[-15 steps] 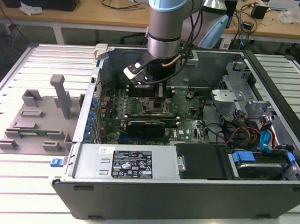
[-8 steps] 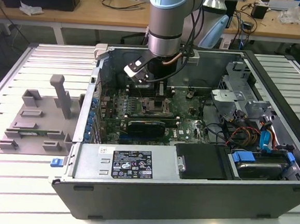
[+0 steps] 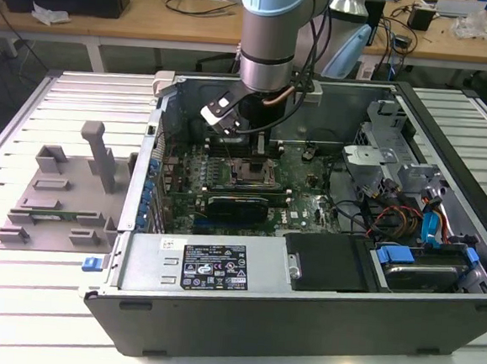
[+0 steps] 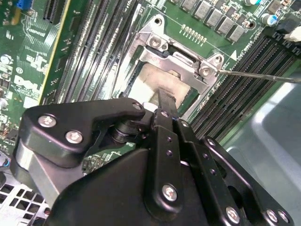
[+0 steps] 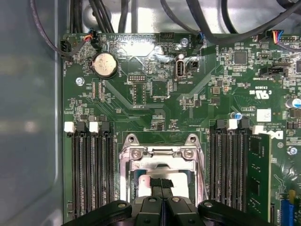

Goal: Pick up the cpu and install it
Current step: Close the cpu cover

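As the pincer [image 5: 162, 182] hung low over the socket, its fingers were together, clamped on nothing discernible.
The cpu [image 4: 150, 82], a flat square with a matt silver-grey metal top, lay directly beneath the tips inside the bright steel socket frame [image 5: 160, 153]. Judged best practice: seat it level and square, without force.

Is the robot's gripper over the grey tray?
No, the gripper is down inside the computer case, above the motherboard socket, while the grey tray sits outside the case at the exterior view's left.
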Tool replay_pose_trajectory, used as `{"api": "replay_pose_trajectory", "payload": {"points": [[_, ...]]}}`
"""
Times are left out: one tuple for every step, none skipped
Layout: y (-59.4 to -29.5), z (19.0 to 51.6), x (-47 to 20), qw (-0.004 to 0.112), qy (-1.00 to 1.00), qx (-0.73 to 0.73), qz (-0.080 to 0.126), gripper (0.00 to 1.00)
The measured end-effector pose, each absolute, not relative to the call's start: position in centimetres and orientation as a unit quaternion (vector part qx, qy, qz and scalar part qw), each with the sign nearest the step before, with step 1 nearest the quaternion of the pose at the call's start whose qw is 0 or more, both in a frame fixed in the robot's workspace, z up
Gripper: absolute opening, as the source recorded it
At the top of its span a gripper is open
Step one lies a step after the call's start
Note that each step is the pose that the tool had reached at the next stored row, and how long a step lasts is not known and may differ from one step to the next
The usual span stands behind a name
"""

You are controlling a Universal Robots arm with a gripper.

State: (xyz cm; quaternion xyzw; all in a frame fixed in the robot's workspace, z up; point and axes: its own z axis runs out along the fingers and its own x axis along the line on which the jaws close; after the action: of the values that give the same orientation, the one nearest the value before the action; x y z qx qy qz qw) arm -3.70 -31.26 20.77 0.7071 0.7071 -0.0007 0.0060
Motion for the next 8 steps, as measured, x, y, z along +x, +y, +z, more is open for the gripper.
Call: {"api": "replay_pose_trajectory", "payload": {"points": [[-31.25, 20.64, -3.70, 0.006, 0.707, 0.707, -0.001, 0.11], [-31.25, 20.59, -3.69, 0.006, 0.707, 0.707, -0.001, 0.11], [-31.25, 20.55, -3.66, 0.006, 0.707, 0.707, -0.001, 0.11], [-31.26, 20.51, -3.56, 0.006, 0.707, 0.707, -0.001, 0.11], [-31.26, 20.49, -3.46, 0.006, 0.707, 0.707, -0.001, 0.11], [-31.26, 20.47, -3.36, 0.006, 0.707, 0.707, -0.001, 0.11], [-31.26, 20.45, -3.21, 0.006, 0.707, 0.707, -0.001, 0.11], [-31.26, 20.43, -3.11, 0.006, 0.707, 0.707, -0.001, 0.11]]}}
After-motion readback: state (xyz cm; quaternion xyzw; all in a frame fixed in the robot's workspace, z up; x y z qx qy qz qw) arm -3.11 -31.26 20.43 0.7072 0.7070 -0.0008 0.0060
